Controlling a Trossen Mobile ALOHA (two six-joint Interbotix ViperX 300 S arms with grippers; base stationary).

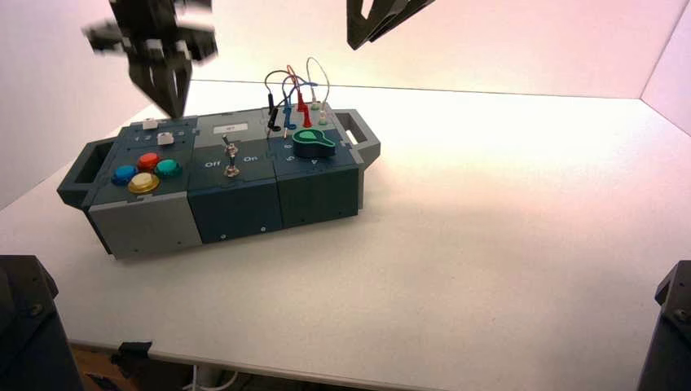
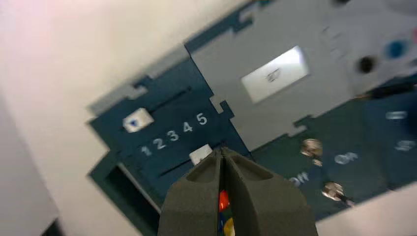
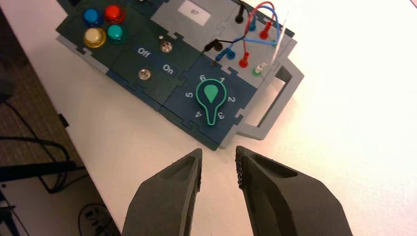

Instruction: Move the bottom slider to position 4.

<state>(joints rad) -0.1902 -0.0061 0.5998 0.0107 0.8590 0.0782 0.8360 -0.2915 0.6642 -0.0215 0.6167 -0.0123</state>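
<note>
The box point(image 1: 236, 199) stands on the white table point(image 1: 489, 228), its left end carrying a dark teal panel with two slotted tracks and a printed number row point(image 2: 173, 133) reading 1 to 5 between them. The left gripper point(image 2: 222, 153) hangs above that panel with its fingers pressed together, tips just beside the bottom slider point(image 2: 200, 154), a small white knob sitting in its track below the 4 point(image 2: 187, 127) and 5. The top slider point(image 2: 137, 120) sits near the 1 end. The right gripper point(image 3: 219, 167) waits high off the box's right side, fingers wide apart, holding nothing
</note>
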